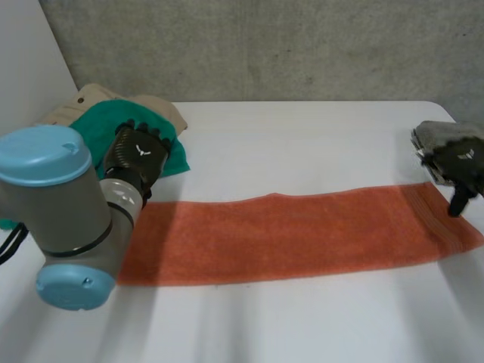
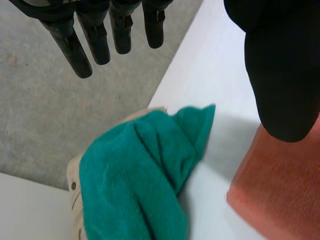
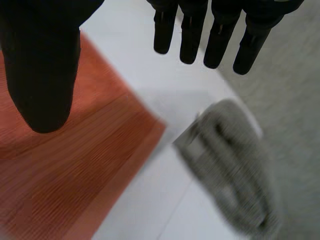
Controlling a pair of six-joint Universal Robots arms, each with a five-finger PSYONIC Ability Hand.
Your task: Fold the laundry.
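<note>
While setting up the first fold of the orange towel (image 1: pixel 302 234), treat its two short ends as a matched pair. Locate the towel spread flat as a long strip across the white table (image 1: pixel 302 136). Locate the left hand (image 1: pixel 136 155) over the strip's left end, by the far corner. Read its fingers (image 2: pixel 95 35) as straight, set apart from the thumb, holding nothing. Locate the right hand (image 1: pixel 460 162) over the right end, also by the far corner. Read its fingers (image 3: pixel 220 35) as straight, with the thumb pointing down at the cloth and nothing gripped. Do not assume contact. Judge the step in hand as the approach to a grasp at each end.

Lower each hand until thumb and fingers straddle the end hem, then pinch the cloth firmly. Match the height of both hands before lifting, to avoid a skewed crease. Bring end to end with the long edges aligned.

Keep clear of the green towel (image 1: pixel 106 125) lying on the beige garment (image 1: pixel 98 97), just beside the left end. Keep clear also of the grey folded cloth (image 1: pixel 435 132) by the right hand at the table's edge.

Markings: note a small white emblem on the back of each hand, too small to read as letters. Find no legible brand, label or writing on any cloth.
</note>
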